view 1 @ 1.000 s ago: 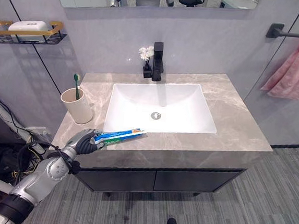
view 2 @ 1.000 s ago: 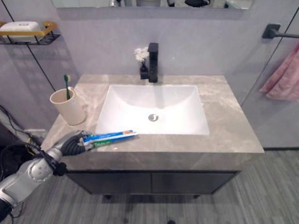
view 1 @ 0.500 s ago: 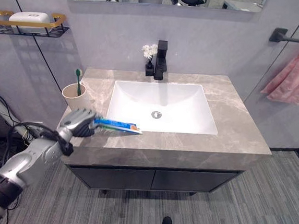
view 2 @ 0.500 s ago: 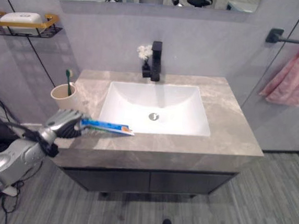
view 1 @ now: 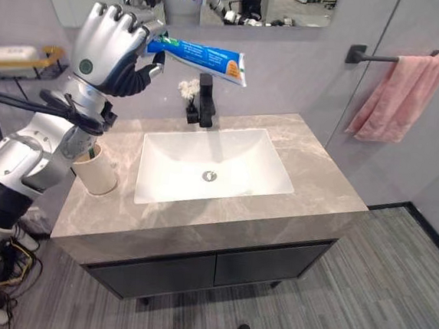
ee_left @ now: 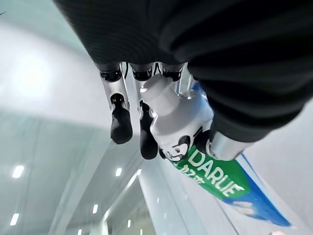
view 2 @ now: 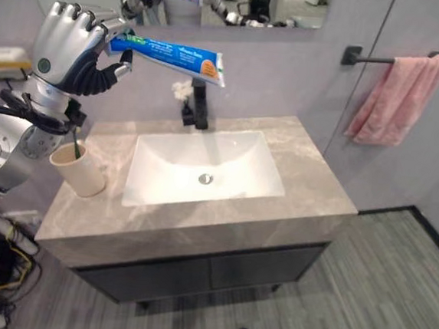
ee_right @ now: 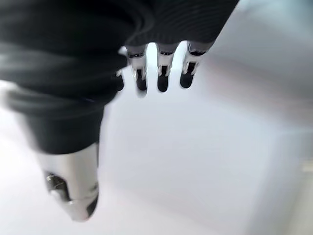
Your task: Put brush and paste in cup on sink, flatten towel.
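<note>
Left wrist view showed the left hand [ee_left: 161, 63] clamped on the toothpaste tube [ee_left: 195, 147] at its cap end — light, soft, probably slippery; cup [view 1: 96, 171] sat at nine o'clock from the sink [view 1: 212, 164].

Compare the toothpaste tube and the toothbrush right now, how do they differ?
The toothpaste tube is held up in the air by the left hand, lying roughly level; the toothbrush stands upright in the cup on the counter. The tube is broad, blue and white; the brush is a thin stick. Both are at the sink's left side.
</note>
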Available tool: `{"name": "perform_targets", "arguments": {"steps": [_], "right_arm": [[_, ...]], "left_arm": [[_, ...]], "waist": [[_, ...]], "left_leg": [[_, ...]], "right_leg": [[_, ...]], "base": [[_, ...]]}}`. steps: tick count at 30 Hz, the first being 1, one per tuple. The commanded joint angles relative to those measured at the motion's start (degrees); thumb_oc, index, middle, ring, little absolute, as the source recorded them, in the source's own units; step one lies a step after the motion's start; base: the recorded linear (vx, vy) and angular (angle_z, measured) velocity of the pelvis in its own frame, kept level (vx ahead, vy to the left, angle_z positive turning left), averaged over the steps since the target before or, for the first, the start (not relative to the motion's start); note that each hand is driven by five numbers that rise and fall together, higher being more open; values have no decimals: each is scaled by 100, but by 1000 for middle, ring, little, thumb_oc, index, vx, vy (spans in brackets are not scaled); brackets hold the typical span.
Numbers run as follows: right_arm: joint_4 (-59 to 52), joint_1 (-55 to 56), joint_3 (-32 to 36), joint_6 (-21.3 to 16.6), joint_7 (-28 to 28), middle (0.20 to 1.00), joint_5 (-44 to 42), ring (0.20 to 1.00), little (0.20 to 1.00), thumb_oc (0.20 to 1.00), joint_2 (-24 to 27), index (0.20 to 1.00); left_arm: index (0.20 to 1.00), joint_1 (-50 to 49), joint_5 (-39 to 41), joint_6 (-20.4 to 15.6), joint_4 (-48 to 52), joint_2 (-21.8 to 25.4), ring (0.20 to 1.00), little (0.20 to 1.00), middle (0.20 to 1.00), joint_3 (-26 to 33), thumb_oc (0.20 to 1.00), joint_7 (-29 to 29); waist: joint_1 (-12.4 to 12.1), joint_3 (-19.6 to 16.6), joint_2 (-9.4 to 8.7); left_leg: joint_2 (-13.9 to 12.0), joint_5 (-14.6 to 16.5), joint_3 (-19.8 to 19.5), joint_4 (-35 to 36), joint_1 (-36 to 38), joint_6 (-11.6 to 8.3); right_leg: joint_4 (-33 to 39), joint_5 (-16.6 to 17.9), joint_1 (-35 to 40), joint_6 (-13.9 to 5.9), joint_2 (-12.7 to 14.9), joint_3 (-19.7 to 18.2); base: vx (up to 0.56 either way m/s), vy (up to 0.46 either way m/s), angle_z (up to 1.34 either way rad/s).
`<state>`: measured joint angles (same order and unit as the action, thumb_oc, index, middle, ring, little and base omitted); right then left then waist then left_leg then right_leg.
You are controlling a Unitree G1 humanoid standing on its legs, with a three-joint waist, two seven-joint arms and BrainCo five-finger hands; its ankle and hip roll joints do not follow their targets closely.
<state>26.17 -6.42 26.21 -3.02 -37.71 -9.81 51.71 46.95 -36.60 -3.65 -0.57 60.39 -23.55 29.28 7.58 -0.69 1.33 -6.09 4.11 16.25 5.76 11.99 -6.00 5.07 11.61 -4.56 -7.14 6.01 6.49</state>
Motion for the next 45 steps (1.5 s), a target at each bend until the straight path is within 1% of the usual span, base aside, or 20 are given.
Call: {"name": "perform_targets", "arguments": {"steps": [1, 3, 4, 5, 6, 8, 11, 12, 13, 14, 15, 16, 17, 19, 21, 24, 26, 27, 30, 45], "right_arm": [[-525, -353, -423, -209, -52, 1000, 991, 1000, 1000, 1000, 220, 1000], [-1192, -797, -1006, -162, 298, 1000, 1395, 1000, 1000, 1000, 57, 1000], [-1204, -842, -1049, -139, 303, 1000, 1411, 1000, 1000, 1000, 48, 1000], [-1298, -1244, -1704, -284, 864, 1000, 961, 1000, 1000, 1000, -240, 1000], [-1266, -1302, -1756, -290, 873, 1000, 936, 1000, 1000, 1000, -233, 1000], [-1313, -1601, -2611, -248, 1771, 1000, 411, 1000, 1000, 1000, -551, 1000], [-1184, -1962, -3132, -227, 2078, 1000, 124, 1000, 1000, 1000, -718, 1000], [-1196, -2147, -3496, -287, 2349, 1000, -265, 1000, 1000, 1000, -988, 1000], [-1122, -2287, -3614, -322, 2369, 1000, -560, 1000, 1000, 1000, -1105, 1000], [-1216, -2538, -4023, -425, 2650, 1000, -1360, 1000, 1000, 1000, -1602, 1000], [-1203, -2560, -4033, -431, 2654, 1000, -1372, 1000, 1000, 1000, -1605, 1000], [-1407, -2754, -4331, -496, 2834, 1000, -1944, 1000, 1000, 1000, -1891, 1000], [-1404, -2763, -4337, -496, 2835, 1000, -1962, 1000, 1000, 1000, -1891, 1000], [-1842, -3130, -4863, -765, 3255, 1000, -3181, 1000, 1000, 1000, -2611, 1000], [-1882, -3231, -4955, -820, 3315, 1000, -3424, 1000, 1000, 1000, -2770, 1000], [-2132, -3560, -5202, -1075, 3526, 1000, -4136, 1000, 1000, 1000, -3310, 1000], [-2192, -3619, -5206, -1141, 3606, 1000, -4252, 1000, 1000, 1000, -3445, 1000], [-2339, -3758, -5131, -1344, 3529, 1000, -4051, 1000, 1000, 1000, -3588, 1000], [-2274, -3822, -5047, -1544, 3500, 1000, -4191, 1000, 1000, 1000, -3871, 1000], [-2742, -3908, -5126, -1693, 3677, 1000, -4450, 1000, 1000, 1000, -4045, 1000]], "left_arm": [[200, 555, 1, 285, -32, 406, 200, 200, 200, 717, 200, 471], [200, 429, 98, 335, 119, 302, 200, 200, 200, 997, 200, 454], [200, 376, 97, 340, 137, 325, 200, 200, 200, 1053, 200, 447], [200, 309, 238, 322, 185, 176, 200, 200, 200, 1188, 200, 426], [200, 273, 244, 322, 191, 201, 200, 200, 200, 1227, 200, 424], [200, 113, 456, 325, 269, 44, 200, 200, 200, 1411, 200, 371], [200, 1, 568, 321, 294, -43, 200, 200, 200, 1482, 200, 360], [200, 20, 595, 305, 322, -149, 200, 200, 200, 1470, 200, 365], [200, 25, 640, 301, 294, -186, 200, 200, 200, 1467, 200, 377], [200, 97, 730, 267, 287, -335, 200, 200, 200, 1411, 200, 440], [200, 102, 732, 265, 281, -324, 200, 200, 200, 1414, 200, 444], [200, 176, 770, 231, 334, -412, 200, 200, 200, 1348, 200, 476], [200, 178, 771, 231, 331, -404, 200, 200, 200, 1348, 200, 477], [200, 229, 814, 157, 447, -657, 200, 200, 200, 1186, 200, 505], [200, 239, 814, 134, 497, -703, 200, 200, 200, 1140, 200, 497], [200, 193, 794, -20, 652, -813, 200, 200, 200, 1036, 200, 509], [200, 150, 790, -65, 670, -856, 200, 200, 200, 1030, 200, 528], [200, 46, 816, -138, 691, -958, 200, 200, 200, 989, 200, 520], [200, -121, 888, -265, 667, -1124, 200, 200, 200, 969, 200, 470], [200, -698, 989, -518, 656, -1521, 200, 200, 200, 717, 200, 113]], "waist": [[-54, -248, -177], [-153, -291, -186], [-128, -286, -179], [-221, -297, -192], [-195, -294, -190], [-292, -306, -212], [-328, -304, -204], [-388, -287, -190], [-393, -274, -191], [-456, -244, -172], [-445, -236, -179], [-512, -219, -168], [-502, -215, -171], [-626, -156, -157], [-639, -149, -161], [-773, -114, -142], [-799, -114, -144], [-847, -115, -132], [-894, -118, -130], [-954, -131, -260]], "left_leg": [[-323, -418, -321, -76, -610, -236], [-315, -417, -309, -76, -577, -216], [-315, -415, -300, -76, -572, -216], [-316, -416, -310, -76, -536, -210], [-314, -422, -305, -76, -538, -210], [-318, -448, -298, -76, -515, -212], [-323, -460, -293, -76, -491, -217], [-333, -433, -304, -76, -451, -223], [-325, -477, -311, -76, -471, -223], [-321, -460, -325, -76, -438, -230], [-318, -493, -327, -76, -456, -227], [-315, -521, -356, -76, -477, -229], [-315, -521, -360, -76, -477, -230], [-311, -528, -429, -76, -479, -233], [-298, -573, -461, -76, -527, -227], [-282, -608, -560, -76, -581, -227], [-275, -618, -585, -76, -600, -232], [-268, -628, -635, -76, -620, -237], [-252, -630, -707, -76, -647, -236], [-236, -622, -837, -76, -688, -218]], "right_leg": [[-7, -363, 586, -527, 508, -11], [-7, -373, 614, -494, 511, -11], [-7, -373, 614, -494, 511, -20], [-7, -394, 656, -470, 501, -15], [-7, -390, 652, -468, 503, -21], [-7, -398, 688, -439, 504, -5], [-7, -413, 724, -419, 496, 8], [-7, -459, 782, -414, 490, 28], [-7, -431, 772, -396, 496, 32], [-7, -470, 828, -383, 499, 60], [-7, -444, 811, -375, 502, 58], [-7, -450, 821, -359, 509, 96], [-7, -452, 824, -359, 509, 100], [-7, -501, 889, -336, 517, 180], [-7, -475, 865, -325, 531, 207], [-7, -501, 899, -303, 565, 305], [-7, -508, 907, -301, 574, 345], [-7, -517, 929, -295, 590, 393], [-7, -529, 964, -285, 614, 460], [-7, -577, 1036, -246, 598, 606]], "base": [[-33, 10, -4], [-11, 8, -5], [-21, 2, -5], [-16, -1, -4], [-31, -7, -2], [-13, -4, 2], [0, 0, 0], [0, 0, 0], [0, 0, 0], [-50, -6, 3], [-40, -11, 4], [-35, -11, 5], [-8, -9, 3], [0, -9, 4], [0, 0, 0], [1, -8, 8], [15, -10, 20], [19, -7, 13], [25, -2, 12], [20, -7, 7]]}}
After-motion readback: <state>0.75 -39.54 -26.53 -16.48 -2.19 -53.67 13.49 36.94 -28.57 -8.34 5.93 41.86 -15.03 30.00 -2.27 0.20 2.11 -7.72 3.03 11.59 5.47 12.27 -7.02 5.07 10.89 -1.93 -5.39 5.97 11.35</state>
